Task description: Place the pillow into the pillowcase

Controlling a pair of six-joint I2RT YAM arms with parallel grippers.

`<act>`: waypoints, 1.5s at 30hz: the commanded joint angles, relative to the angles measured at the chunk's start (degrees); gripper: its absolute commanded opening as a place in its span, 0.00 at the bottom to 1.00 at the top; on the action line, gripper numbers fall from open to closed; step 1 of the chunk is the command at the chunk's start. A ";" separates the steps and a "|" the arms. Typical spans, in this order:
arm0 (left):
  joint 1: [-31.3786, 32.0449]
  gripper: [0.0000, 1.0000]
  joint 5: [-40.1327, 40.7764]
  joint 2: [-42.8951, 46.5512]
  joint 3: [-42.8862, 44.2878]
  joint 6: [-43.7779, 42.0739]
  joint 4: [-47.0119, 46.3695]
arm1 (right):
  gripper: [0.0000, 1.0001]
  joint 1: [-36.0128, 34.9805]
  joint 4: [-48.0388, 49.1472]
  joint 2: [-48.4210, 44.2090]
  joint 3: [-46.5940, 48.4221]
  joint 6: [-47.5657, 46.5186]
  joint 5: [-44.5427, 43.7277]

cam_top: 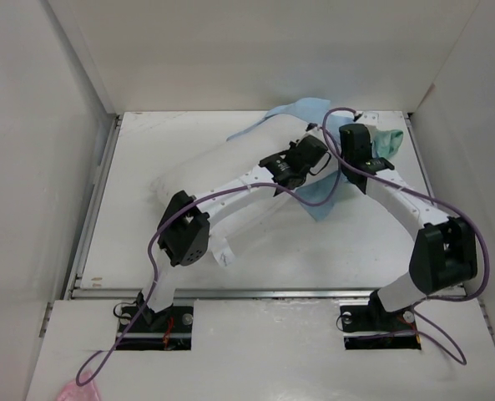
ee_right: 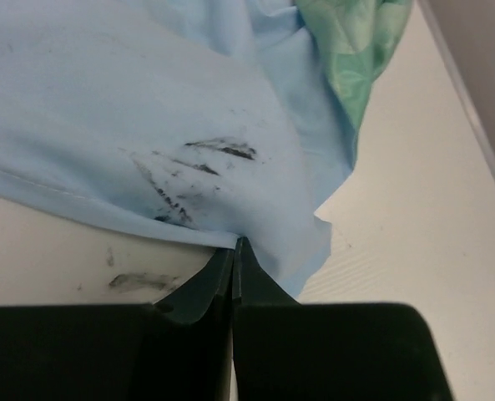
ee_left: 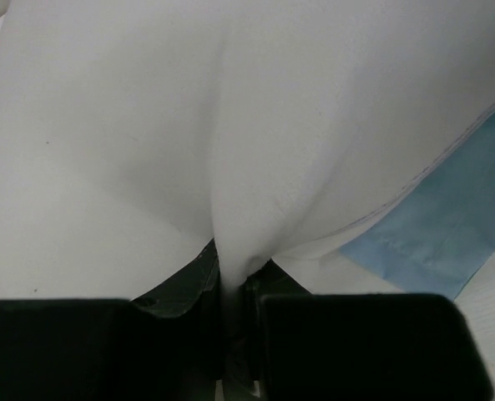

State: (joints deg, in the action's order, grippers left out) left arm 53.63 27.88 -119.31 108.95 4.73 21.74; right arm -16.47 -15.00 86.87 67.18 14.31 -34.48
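Risk: the plump white fabric pillow (ee_left: 230, 125), bulging just ahead of the left gripper (ee_left: 234, 288) and pinched by one fold, may slip out under drag; the thin light-blue cloth pillowcase (ee_right: 105, 125) lies crumpled ahead of the right gripper (ee_right: 237, 251), jaws closed at its hem; capture unconfirmed, so it may stay behind; dark smudges (ee_right: 197, 167) near the tips.

White table (cam_top: 360, 251) under pillow (cam_top: 214, 163), pillowcase (cam_top: 290, 111)
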 commanded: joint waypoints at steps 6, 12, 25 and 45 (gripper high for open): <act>0.08 0.00 -0.02 1.80 7.50 -0.16 -0.99 | 0.00 -0.66 7.88 -4.24 0.24 -6.22 41.88; 0.08 0.00 -0.02 0.57 10.94 1.06 -0.99 | 0.00 -9.28 16.71 -10.39 -6.32 -2.10 70.92; 0.08 0.00 -3.18 2.94 8.83 6.08 -1.61 | 0.00 -14.36 31.01 -2.41 -17.59 -2.52 84.03; -0.45 1.00 -5.02 27.97 -15.96 9.26 2.35 | 0.90 -10.60 -8.89 -25.60 -9.96 -6.22 36.95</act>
State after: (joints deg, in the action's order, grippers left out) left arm 53.54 24.29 -96.90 94.72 14.37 27.57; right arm -27.03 -16.91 64.16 53.93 9.19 6.63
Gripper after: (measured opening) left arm 0.954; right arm 0.882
